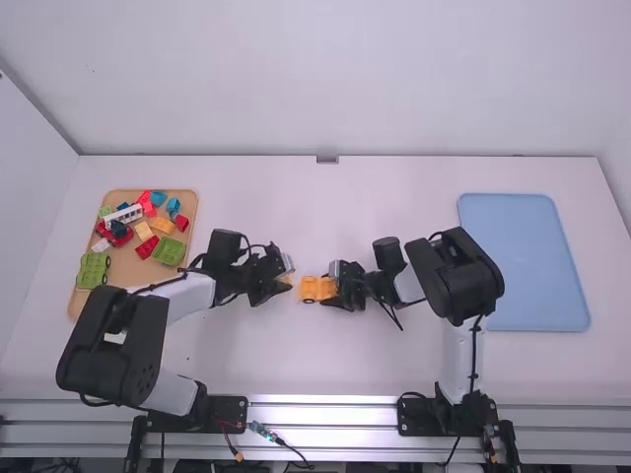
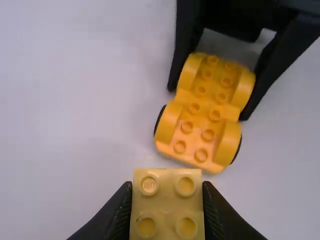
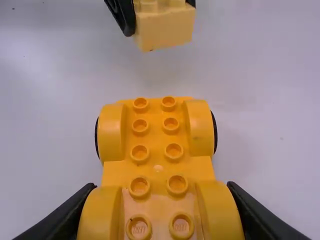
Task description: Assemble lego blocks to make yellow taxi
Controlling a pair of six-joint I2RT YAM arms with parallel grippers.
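Table (image 1: 296, 365): white and smooth; it offers little grip, so a shove at the work could slide or turn it.
Wooden tray (image 1: 185, 201): at the far left as I stand, with mixed loose blocks in it, well apart from the work.
Left gripper (image 2: 166, 194): clenched on the pale yellow brick. A weak or uneven pinch could let the brick tip or ride up between the fingers under pressing.
Pale yellow brick (image 3: 165, 30): near the free end of the chassis, apart from it and turned a little out of line. Lowered at that angle, it would probably catch on stud edges and seat crooked.
Orange-yellow chassis (image 2: 200, 120): mid-table, between the grippers, studs up. Pressure on its free end could pivot it in the grasp; whether it rests on the table I cannot tell.
Wheel arches (image 3: 201, 127): raised on both sides of the studs; a sideways error could land the brick, or the left fingers, on one.
Right gripper (image 3: 162, 187): closed around the chassis sides at the end away from the brick. Any drift here would spoil the alignment.
Blue tray (image 1: 523, 261): far right, well apart from the work.
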